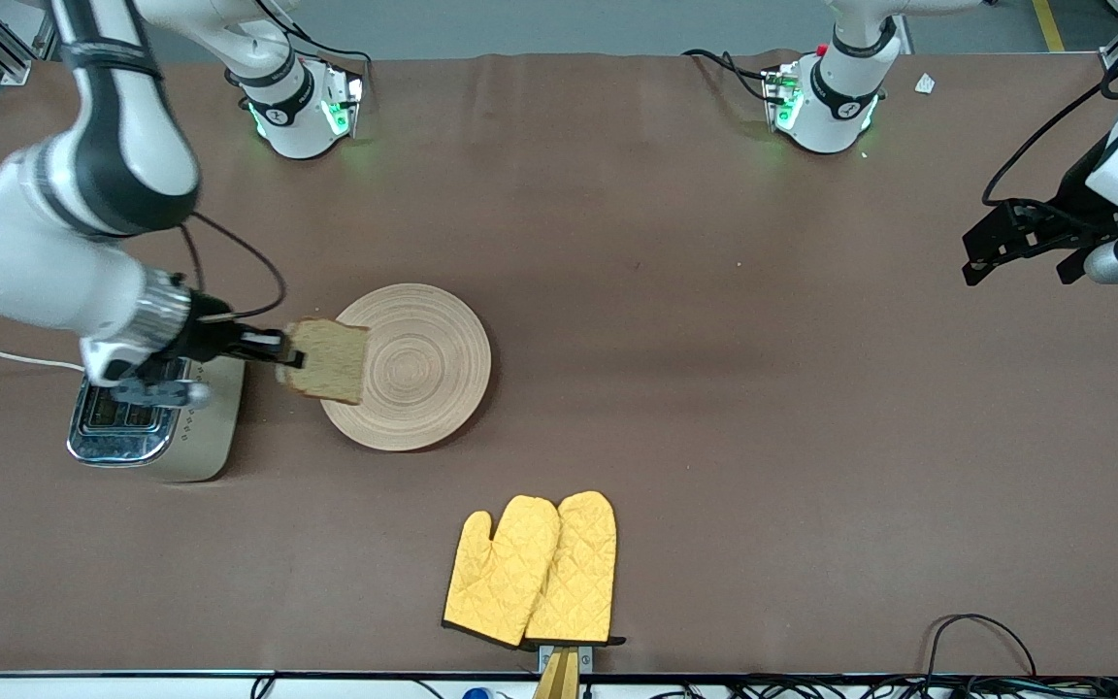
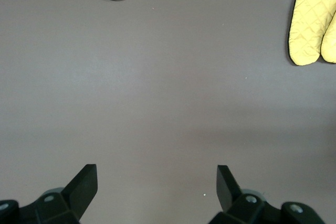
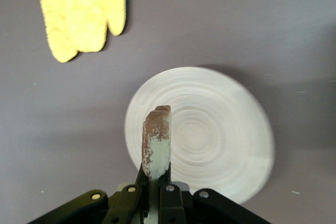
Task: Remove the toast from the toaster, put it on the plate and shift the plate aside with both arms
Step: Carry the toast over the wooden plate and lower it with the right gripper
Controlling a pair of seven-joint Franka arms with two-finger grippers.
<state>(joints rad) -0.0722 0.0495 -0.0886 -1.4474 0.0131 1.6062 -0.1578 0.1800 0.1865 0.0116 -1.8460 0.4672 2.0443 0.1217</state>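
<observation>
The toast (image 1: 329,360) is held by my right gripper (image 1: 279,351), shut on one edge of it, in the air over the rim of the plate (image 1: 423,369) at the toaster's end. In the right wrist view the toast (image 3: 156,148) shows edge-on between the fingers (image 3: 170,195), with the round wooden plate (image 3: 215,135) below it. My left gripper (image 1: 1015,254) is open and empty, up over bare table at the left arm's end; its fingers (image 2: 84,184) stand wide apart in the left wrist view.
A silver toaster (image 1: 156,422) stands under the right arm beside the plate. A pair of yellow oven mitts (image 1: 532,571) lies nearer the front camera than the plate, also in the wrist views (image 2: 313,24) (image 3: 81,11). Cables run along the front edge.
</observation>
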